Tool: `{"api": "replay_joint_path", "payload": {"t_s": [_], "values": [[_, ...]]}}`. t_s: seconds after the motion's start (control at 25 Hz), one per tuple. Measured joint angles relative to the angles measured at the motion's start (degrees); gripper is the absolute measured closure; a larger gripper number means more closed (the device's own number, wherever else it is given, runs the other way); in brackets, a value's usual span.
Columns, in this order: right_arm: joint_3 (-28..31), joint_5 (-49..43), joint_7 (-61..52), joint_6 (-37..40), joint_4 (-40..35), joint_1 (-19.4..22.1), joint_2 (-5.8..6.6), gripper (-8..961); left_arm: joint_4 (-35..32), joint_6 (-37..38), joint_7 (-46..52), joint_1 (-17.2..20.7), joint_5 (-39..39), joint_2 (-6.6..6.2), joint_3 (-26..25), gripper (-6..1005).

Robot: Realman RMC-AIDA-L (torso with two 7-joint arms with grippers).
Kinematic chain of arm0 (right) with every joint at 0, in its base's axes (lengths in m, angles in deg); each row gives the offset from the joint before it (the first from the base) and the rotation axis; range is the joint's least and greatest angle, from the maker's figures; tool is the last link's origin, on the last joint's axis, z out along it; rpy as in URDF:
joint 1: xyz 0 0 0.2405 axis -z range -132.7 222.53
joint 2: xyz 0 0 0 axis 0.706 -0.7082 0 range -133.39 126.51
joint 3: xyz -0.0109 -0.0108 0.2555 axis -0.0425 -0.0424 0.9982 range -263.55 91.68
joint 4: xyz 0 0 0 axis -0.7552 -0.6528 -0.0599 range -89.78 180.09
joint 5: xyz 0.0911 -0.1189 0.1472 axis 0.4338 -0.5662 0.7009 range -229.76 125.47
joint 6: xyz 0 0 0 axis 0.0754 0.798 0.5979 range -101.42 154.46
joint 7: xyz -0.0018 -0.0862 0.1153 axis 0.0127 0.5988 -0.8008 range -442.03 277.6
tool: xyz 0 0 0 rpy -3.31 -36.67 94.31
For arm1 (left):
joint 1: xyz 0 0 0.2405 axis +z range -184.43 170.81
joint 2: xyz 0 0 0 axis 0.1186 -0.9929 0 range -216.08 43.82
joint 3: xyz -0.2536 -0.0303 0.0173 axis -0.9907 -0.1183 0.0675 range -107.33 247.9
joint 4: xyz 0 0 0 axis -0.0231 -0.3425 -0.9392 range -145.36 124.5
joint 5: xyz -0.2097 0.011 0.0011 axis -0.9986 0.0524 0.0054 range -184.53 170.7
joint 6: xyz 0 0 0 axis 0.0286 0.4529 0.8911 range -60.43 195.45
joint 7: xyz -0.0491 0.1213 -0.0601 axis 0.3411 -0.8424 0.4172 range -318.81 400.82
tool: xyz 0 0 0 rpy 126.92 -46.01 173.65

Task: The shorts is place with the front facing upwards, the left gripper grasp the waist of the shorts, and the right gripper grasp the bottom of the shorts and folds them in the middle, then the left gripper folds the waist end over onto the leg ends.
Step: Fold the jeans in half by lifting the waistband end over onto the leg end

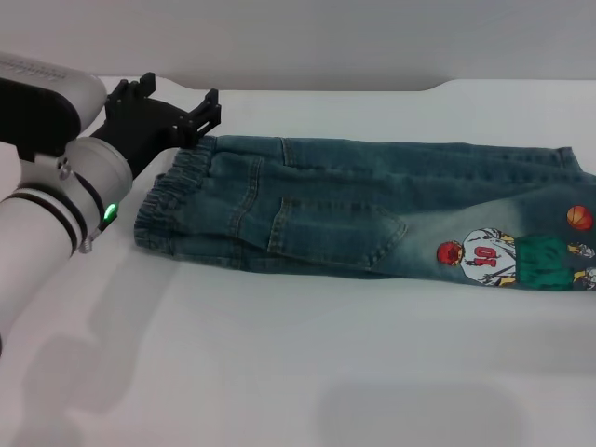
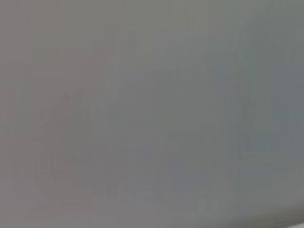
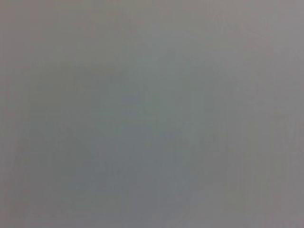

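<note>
The left gripper (image 1: 182, 104) is up at the far left of the white table (image 1: 279, 372), its black fingers parted, one prong at the back and one nearer the cloth, with nothing between them. The nearer finger (image 1: 207, 114) sits right at the far corner of the waist end (image 1: 172, 209); whether it touches the denim, hard to say from here. Behind the claw comes the white-and-silver arm with its black bands, and a green light (image 1: 109, 212) glows on the wrist.

The shorts (image 1: 363, 214) lie flat across the middle of the table, already doubled lengthwise into one long band. The puckered elastic waist points to the robot's left, just below the claw. A stitched pocket (image 1: 335, 233) faces up near the centre. Out on the right, the leg ends (image 1: 582, 223) run to the picture's edge, with the cartoon patch (image 1: 480, 256) numbered 10, green print beside it and an orange ball above.

The right gripper is nowhere in the head view. Both wrist views give only flat grey, nothing to read.
</note>
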Motion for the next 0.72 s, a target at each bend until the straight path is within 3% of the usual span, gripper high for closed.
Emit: {"api": "replay_joint_path", "payload": {"t_s": [0.44,0.72], "values": [[1.4,15.2,9.4,4.4,-10.3,-4.9,-0.10,159,-0.4,5.3,0.0,1.3,-0.1,0.15,1.2,152],[-1.8,15.9,6.4,1.8,-10.4,-4.2,-0.11,163,-0.5,5.0,0.2,0.9,-0.1,0.18,1.4,151]]}}
